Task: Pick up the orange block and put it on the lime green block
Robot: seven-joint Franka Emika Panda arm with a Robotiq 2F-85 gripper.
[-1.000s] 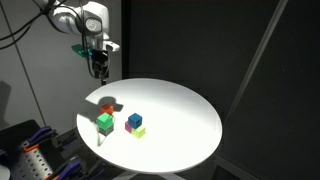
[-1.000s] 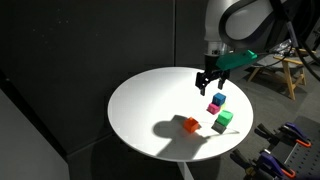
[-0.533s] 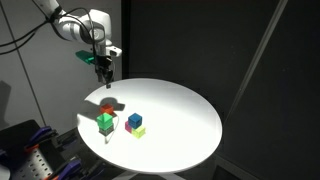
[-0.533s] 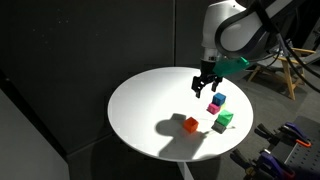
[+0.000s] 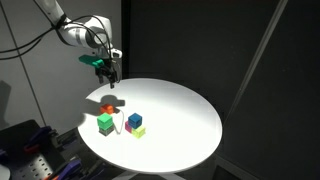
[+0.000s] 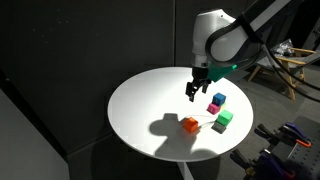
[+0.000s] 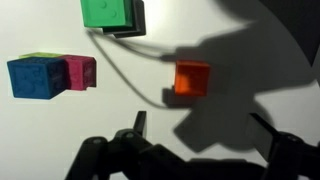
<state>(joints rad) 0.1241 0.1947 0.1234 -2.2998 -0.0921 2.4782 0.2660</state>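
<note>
The orange block (image 5: 109,108) lies on the round white table (image 5: 185,115), and it also shows in the other exterior view (image 6: 190,125) and in the wrist view (image 7: 191,80). The lime green block (image 5: 105,123) sits close beside it, at the table's edge (image 6: 225,118), and at the top of the wrist view (image 7: 110,12). My gripper (image 5: 110,76) (image 6: 192,92) hangs open and empty above the table, well above and beside the orange block. In the wrist view its jaws (image 7: 203,128) stand wide apart just below the orange block.
A blue block (image 7: 35,77), a magenta block (image 7: 80,72) and a paler yellow-green block (image 5: 139,131) cluster near the green one. The blue (image 6: 219,100) and magenta (image 6: 213,107) blocks lie well below the gripper and off to one side. Dark curtains surround the table (image 6: 140,100).
The gripper has moved down a little and slightly sideways, staying open. The blocks have not moved.
</note>
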